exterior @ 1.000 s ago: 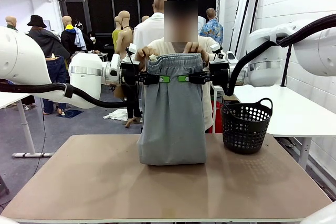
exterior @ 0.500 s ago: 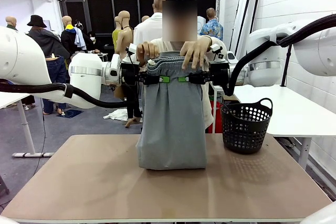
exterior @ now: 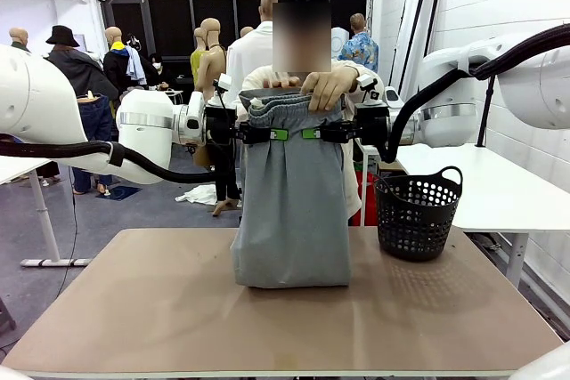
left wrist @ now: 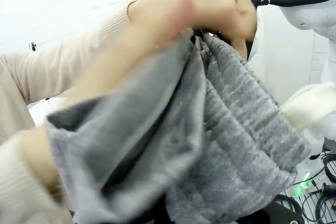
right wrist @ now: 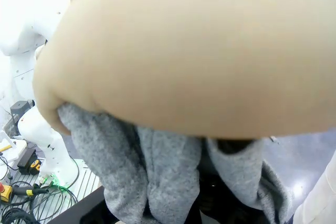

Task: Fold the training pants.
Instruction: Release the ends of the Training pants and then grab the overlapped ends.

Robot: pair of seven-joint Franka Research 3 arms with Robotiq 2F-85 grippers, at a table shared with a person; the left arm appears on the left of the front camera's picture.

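The light grey training pants [exterior: 292, 211] hang folded in front of the person, lower end resting on the brown table [exterior: 178, 318]. My left gripper [exterior: 267, 134] is shut on the fabric just under the waistband's left side. My right gripper [exterior: 317, 134] is shut on it under the right side. The person's hand [exterior: 328, 88] covers the waistband's right part, the other hand behind the top edge. In the left wrist view the gathered waistband [left wrist: 236, 129] sits close up with the person's hand [left wrist: 210, 11] on it. A hand [right wrist: 199, 51] lies over the grey fabric [right wrist: 157, 177] in the right wrist view.
A black perforated basket [exterior: 419, 213] stands on the table at the right, close to the pants. A white table [exterior: 485, 186] lies behind it. The near half of the brown table is bare.
The person's hands shifted along the waistband: the left-side hand drew back behind the top edge, the other stayed over the right part. Both grippers held still; the pants' lower end sank slightly.
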